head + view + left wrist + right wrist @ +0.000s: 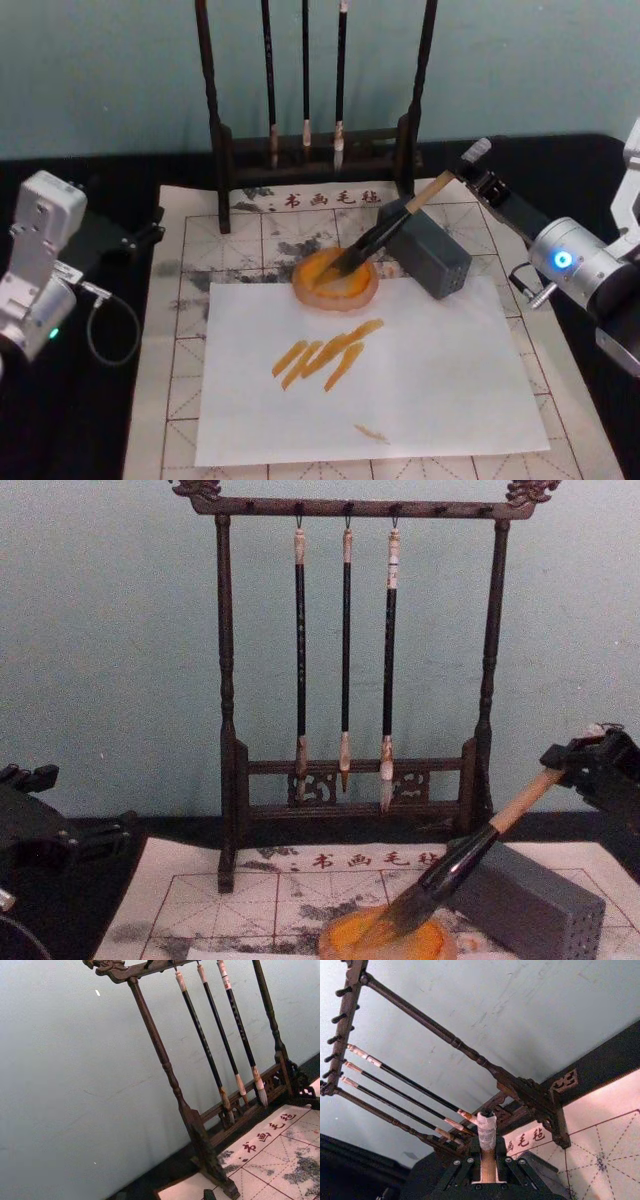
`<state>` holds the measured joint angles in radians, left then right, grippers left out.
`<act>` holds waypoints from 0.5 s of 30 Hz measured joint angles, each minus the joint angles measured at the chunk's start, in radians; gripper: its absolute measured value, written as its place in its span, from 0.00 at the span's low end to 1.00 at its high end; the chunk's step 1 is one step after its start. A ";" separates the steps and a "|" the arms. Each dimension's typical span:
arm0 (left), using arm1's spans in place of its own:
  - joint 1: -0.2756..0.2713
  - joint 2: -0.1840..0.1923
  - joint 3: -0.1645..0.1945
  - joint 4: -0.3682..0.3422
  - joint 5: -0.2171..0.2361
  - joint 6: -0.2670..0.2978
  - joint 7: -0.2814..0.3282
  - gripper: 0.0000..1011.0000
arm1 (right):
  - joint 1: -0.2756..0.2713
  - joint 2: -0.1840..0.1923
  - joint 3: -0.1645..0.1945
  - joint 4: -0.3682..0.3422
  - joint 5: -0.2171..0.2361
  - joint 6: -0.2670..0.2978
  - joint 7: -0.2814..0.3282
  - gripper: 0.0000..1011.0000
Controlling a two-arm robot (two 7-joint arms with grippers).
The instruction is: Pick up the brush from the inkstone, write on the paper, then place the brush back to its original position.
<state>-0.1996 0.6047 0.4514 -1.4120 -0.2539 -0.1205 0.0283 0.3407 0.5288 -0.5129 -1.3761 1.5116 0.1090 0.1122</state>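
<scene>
The brush (385, 228) slants down from the upper right, its dark bristles resting in the orange inkstone (335, 280). My right gripper (478, 170) is shut on the pale top end of the handle, and the white end cap (486, 1132) shows between its fingers. The chest view has the brush (470, 855) leaning over the inkstone (385, 940), with the right gripper (585, 760) at its upper end. The gridded paper (180, 300) lies under a white sheet (400, 380) bearing orange strokes (325, 355). My left gripper (115, 238) is parked off the paper's left edge.
A grey perforated block (430, 250) stands right beside the inkstone, under the brush handle. A dark wooden rack (315, 150) with three thin hanging brushes (345, 650) stands at the back edge of the paper. A cable loops by the left arm (110, 325).
</scene>
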 joint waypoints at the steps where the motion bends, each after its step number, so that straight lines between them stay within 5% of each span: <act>1: 0.000 0.000 0.000 0.000 0.000 0.000 0.000 0.99 | -0.001 -0.001 0.001 -0.001 0.000 0.000 -0.001 0.20; 15: 0.000 0.000 0.000 0.000 0.000 0.000 0.000 0.99 | -0.009 -0.002 0.006 -0.004 -0.003 0.015 -0.009 0.20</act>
<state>-0.1995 0.6047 0.4514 -1.4119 -0.2539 -0.1205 0.0283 0.3320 0.5272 -0.5066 -1.3797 1.5083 0.1238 0.1030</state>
